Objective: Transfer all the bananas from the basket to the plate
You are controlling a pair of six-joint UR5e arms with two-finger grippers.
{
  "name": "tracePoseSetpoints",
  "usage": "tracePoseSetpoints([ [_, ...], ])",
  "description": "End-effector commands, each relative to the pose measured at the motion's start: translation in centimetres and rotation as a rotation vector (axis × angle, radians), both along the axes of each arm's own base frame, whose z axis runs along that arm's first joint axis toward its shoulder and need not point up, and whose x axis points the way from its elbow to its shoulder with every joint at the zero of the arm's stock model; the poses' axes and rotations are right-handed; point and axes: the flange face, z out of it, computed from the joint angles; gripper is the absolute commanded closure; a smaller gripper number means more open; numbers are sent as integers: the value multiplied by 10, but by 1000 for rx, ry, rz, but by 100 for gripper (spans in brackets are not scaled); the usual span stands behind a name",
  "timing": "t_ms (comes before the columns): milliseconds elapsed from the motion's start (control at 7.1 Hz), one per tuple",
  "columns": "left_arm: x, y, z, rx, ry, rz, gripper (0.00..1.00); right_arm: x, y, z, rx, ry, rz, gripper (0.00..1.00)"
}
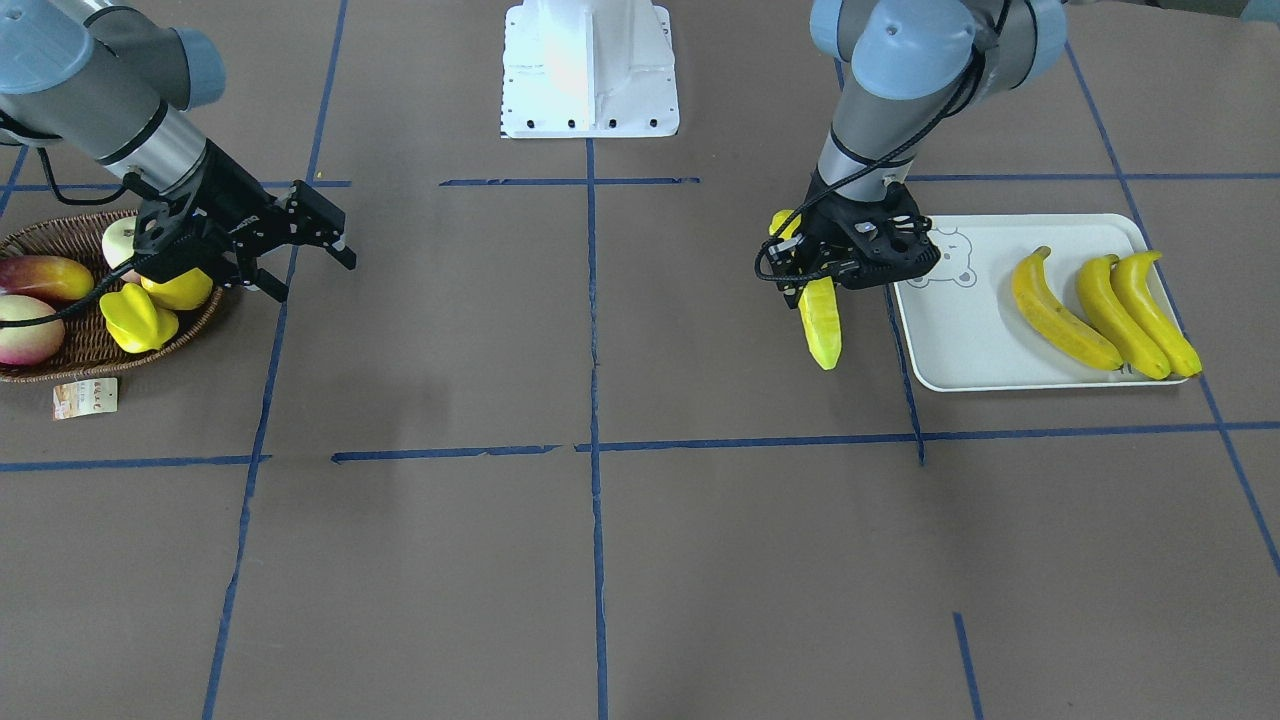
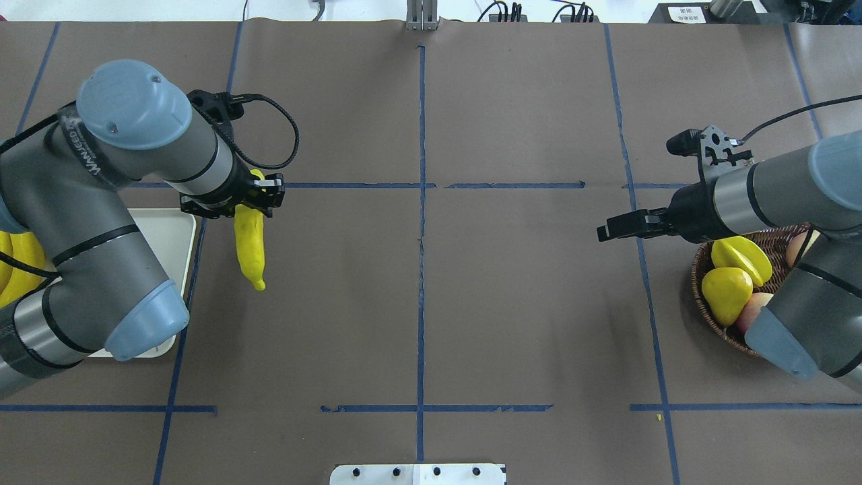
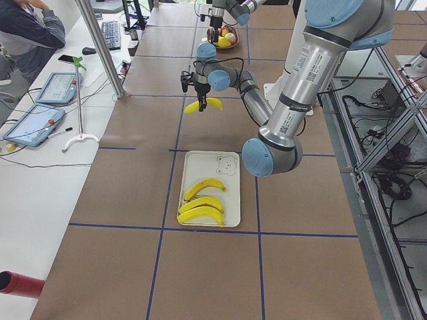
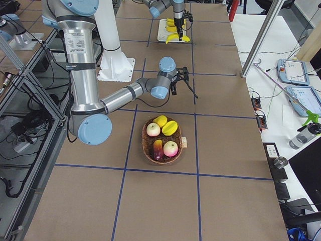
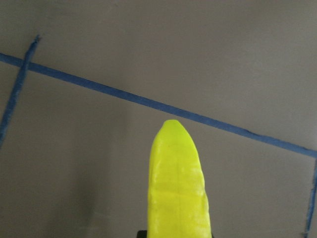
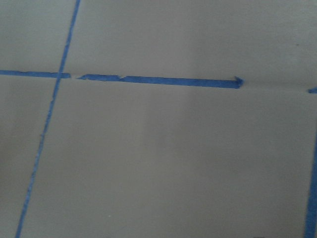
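My left gripper [image 1: 808,278] is shut on a yellow banana [image 1: 822,325] that hangs roughly level above the table, just off the plate's edge toward the table's middle. The same banana [image 5: 176,188] fills the bottom of the left wrist view. The pale rectangular plate [image 1: 960,345] with a bear drawing holds three bananas [image 1: 1060,315] lying side by side. Beside the dark wicker basket [image 1: 90,345], my right gripper [image 1: 315,278] hangs open with nothing between its fingers. No banana shows in the basket. The right wrist view shows only bare table and blue tape.
The basket holds a starfruit [image 1: 138,318], a round yellow fruit [image 1: 180,290], a reddish mango [image 1: 45,278] and apples. A paper tag [image 1: 85,398] lies by its rim. The white robot base [image 1: 590,70] stands at the table's back. A seated person [image 3: 27,33] and tablets are beside the table.
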Motion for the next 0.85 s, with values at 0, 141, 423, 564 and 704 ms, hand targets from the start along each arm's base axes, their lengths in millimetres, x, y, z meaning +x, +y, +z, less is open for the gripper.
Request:
tracePoseSetpoints([
  [0, -38, 0, 35, 42, -141, 138, 100, 29, -7, 31, 15, 139, -15, 0],
  [141, -52, 0, 56, 49, -191, 198, 100, 47, -10, 29, 29, 229, -48, 0],
  [423, -77, -3, 112, 71, -316, 277, 100, 96, -7, 7, 78, 405, -164, 0],
  [564, -82, -3, 136, 77, -403, 262, 100, 106, -5, 6, 98, 432, -199, 0],
  [704, -82, -9, 163, 73, -494, 251, 100, 106, -5, 5, 102, 432, -200, 0],
])
